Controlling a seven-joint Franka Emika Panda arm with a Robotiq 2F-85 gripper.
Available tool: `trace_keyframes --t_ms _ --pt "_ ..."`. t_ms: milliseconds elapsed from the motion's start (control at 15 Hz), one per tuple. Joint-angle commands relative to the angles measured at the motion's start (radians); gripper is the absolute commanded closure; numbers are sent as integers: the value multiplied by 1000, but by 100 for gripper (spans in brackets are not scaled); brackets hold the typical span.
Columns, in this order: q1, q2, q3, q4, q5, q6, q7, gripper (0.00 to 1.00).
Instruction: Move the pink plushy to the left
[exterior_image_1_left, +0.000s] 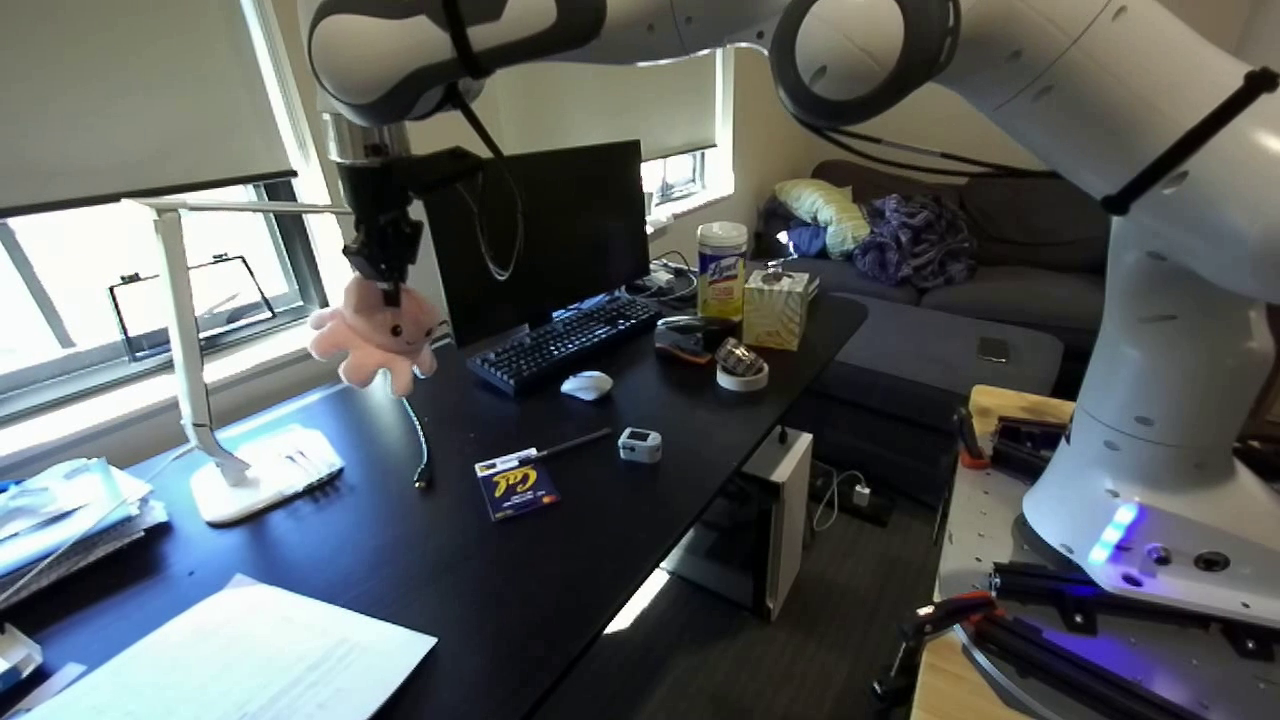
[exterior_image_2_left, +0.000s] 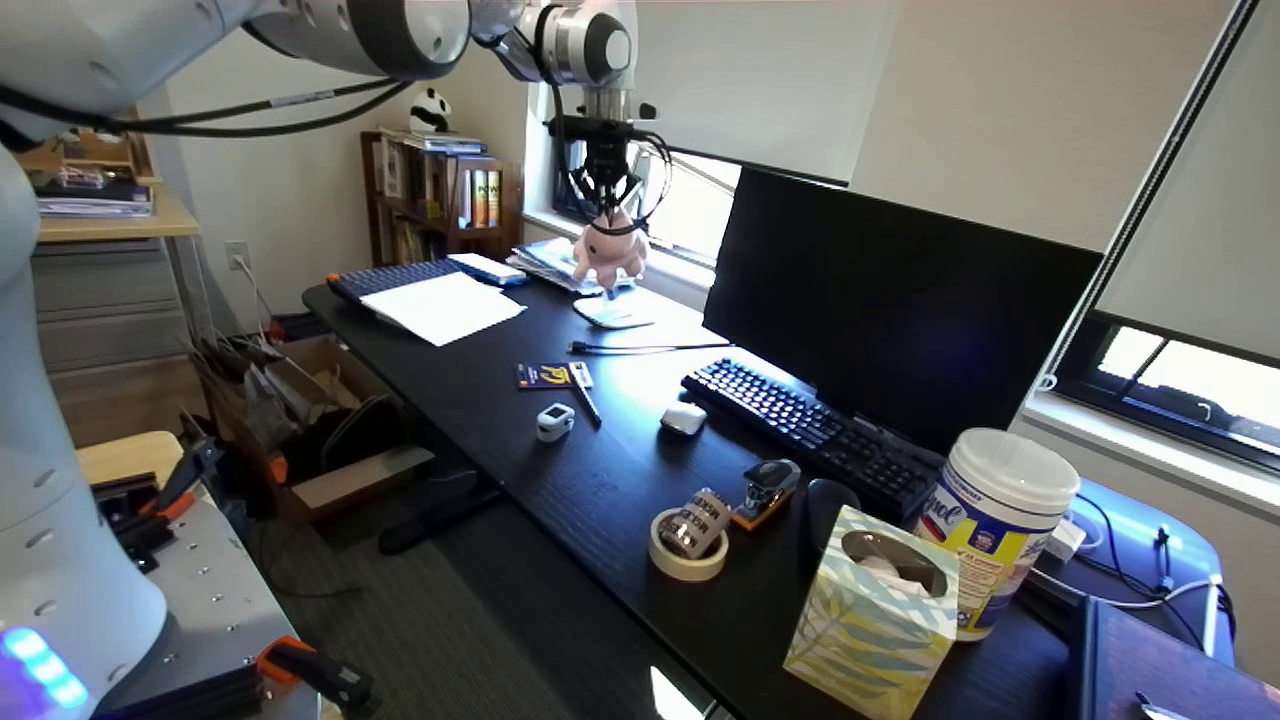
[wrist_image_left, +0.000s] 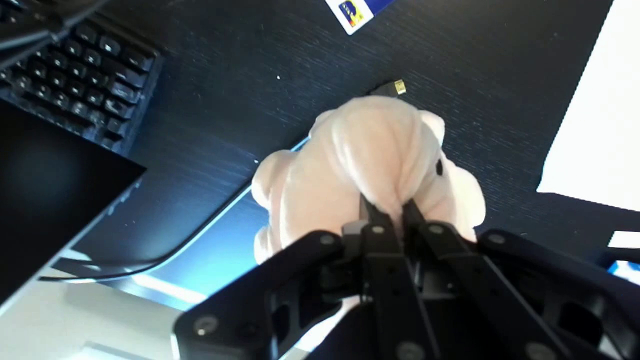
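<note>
The pink plushy (exterior_image_1_left: 372, 335) hangs in the air above the dark desk, with its face and stubby limbs showing. It also shows in an exterior view (exterior_image_2_left: 608, 255), above the lamp base. My gripper (exterior_image_1_left: 388, 285) points down and is shut on the top of the plushy's head. In the wrist view the two black fingertips (wrist_image_left: 389, 212) pinch a fold of the soft pink cloth, and the plushy (wrist_image_left: 320, 185) bulges out around them. One dark eye shows on its right side. Part of its body is hidden behind the fingers.
A white lamp (exterior_image_1_left: 190, 350) stands close beside the plushy, with the monitor (exterior_image_1_left: 560, 240) on the other side. Below lie a cable (exterior_image_1_left: 418, 445), a blue Cal card (exterior_image_1_left: 515, 488), a mouse (exterior_image_1_left: 587, 385), a keyboard (exterior_image_1_left: 570, 340) and white paper (exterior_image_1_left: 240, 660). Windows border the desk.
</note>
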Motion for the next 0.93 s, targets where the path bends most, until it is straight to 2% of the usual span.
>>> trace_keyframes --t_ms 0,333,400,467,600,667,867 --pt "41 135 -3 174 -31 4 -25 96" --pt "111 267 -61 286 -113 70 -27 96" --pt "117 275 -69 278 -123 98 -30 96" --pt "118 309 -60 319 -117 92 -47 96" --pt "124 320 -55 301 -108 111 -71 96" --pt "132 351 -59 346 -116 94 -85 96" --pt "151 393 -83 380 -143 88 -130 96"
